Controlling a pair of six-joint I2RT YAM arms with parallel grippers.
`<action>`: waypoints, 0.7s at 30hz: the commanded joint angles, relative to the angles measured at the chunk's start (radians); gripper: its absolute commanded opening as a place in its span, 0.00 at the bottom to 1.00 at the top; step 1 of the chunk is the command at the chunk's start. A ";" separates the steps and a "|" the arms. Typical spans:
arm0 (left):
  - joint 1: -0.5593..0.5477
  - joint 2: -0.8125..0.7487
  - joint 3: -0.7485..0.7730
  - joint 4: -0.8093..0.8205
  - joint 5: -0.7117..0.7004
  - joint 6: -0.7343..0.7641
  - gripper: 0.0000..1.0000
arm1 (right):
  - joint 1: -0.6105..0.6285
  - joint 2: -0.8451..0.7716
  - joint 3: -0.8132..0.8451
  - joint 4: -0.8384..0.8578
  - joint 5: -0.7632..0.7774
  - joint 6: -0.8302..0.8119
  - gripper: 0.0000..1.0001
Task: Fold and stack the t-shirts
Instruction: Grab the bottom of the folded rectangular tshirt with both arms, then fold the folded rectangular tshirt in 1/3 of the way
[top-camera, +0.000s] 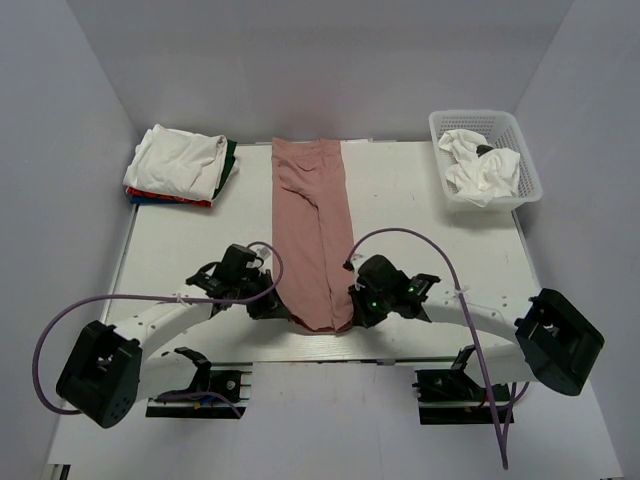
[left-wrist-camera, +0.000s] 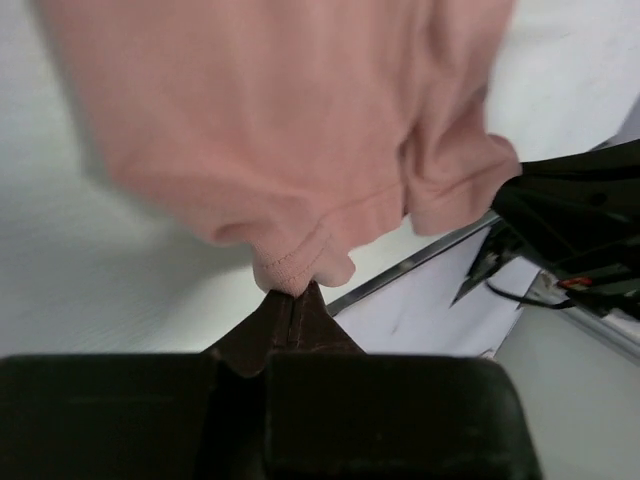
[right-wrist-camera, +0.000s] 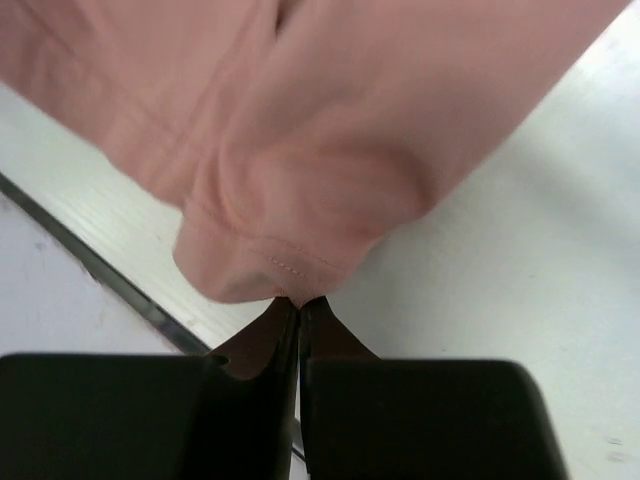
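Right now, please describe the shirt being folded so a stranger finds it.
On the table, between the folded stack and the basket, lies a narrow pink t-shirt. It alone is pink, and the left gripper and the right gripper pinch its near end.

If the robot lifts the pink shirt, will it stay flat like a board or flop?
Probably floppy: the pink shirt bunches and wrinkles where the left gripper and right gripper pinch it. It would likely sag between them. It looks thin, so probably light.
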 joint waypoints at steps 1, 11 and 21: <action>0.006 0.028 0.093 0.034 -0.003 0.029 0.00 | -0.005 -0.006 0.117 0.004 0.178 0.024 0.00; 0.101 0.323 0.470 0.004 -0.226 -0.017 0.00 | -0.111 0.265 0.506 -0.056 0.490 0.049 0.00; 0.193 0.571 0.851 -0.050 -0.306 0.078 0.00 | -0.241 0.575 0.914 -0.016 0.496 -0.085 0.00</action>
